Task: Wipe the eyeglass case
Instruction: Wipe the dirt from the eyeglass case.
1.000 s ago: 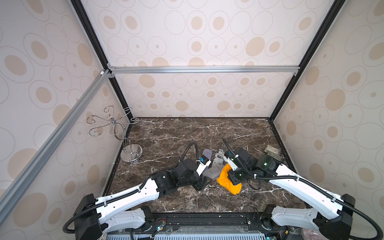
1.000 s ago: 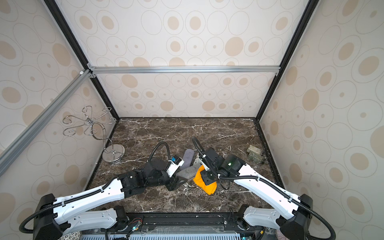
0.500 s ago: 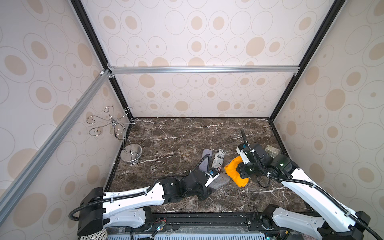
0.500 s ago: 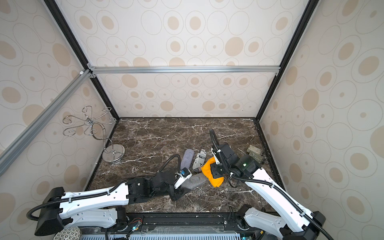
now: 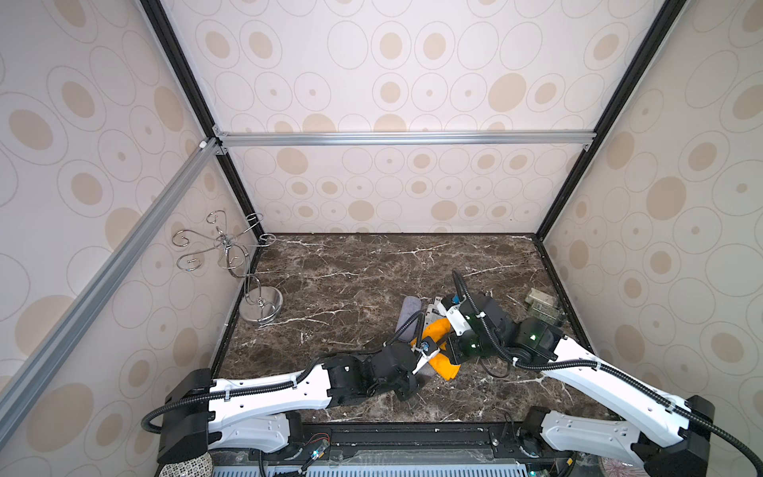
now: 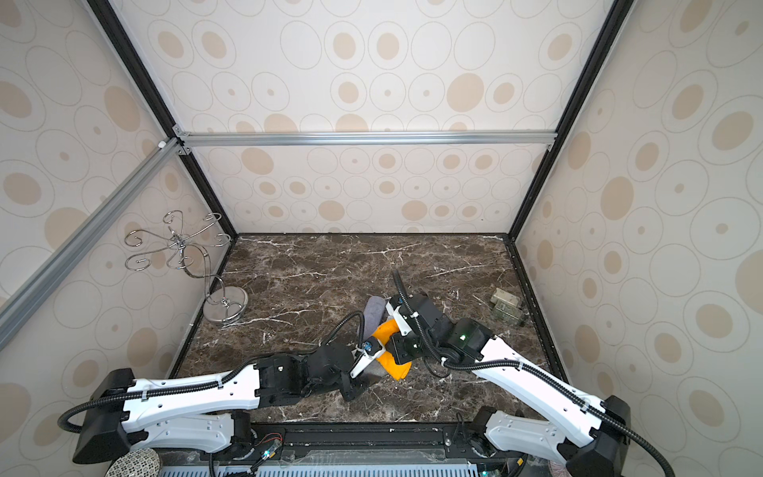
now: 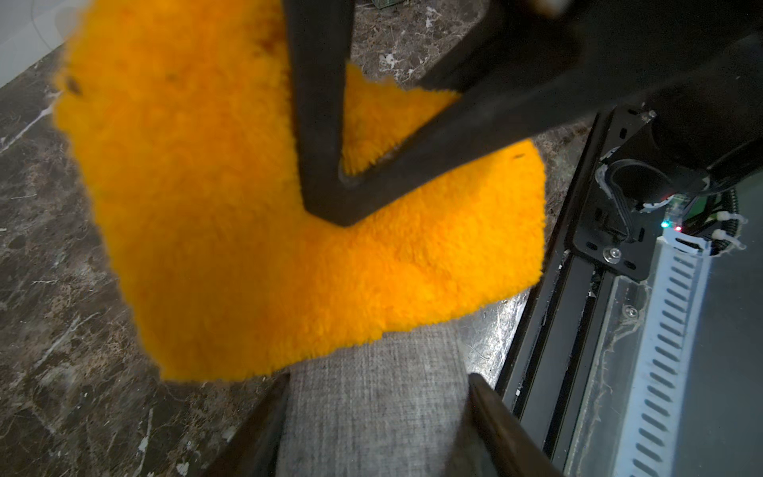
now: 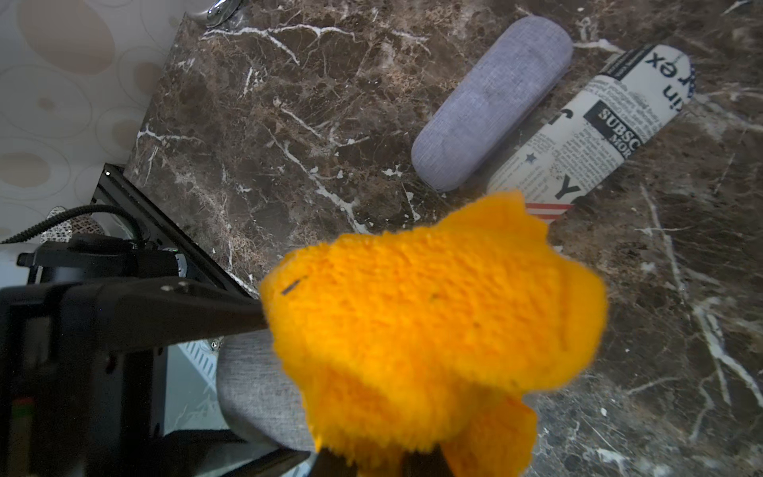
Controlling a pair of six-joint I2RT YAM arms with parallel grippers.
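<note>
A grey fabric eyeglass case is held near the front edge of the marble tabletop, clamped in the jaws of the left gripper, whose arm reaches in low and flat. The right gripper, reaching in from the right, is pinched closed on an orange cloth draped over the case. Since half a second ago the cloth has slid leftward; the left arm has barely moved.
</note>
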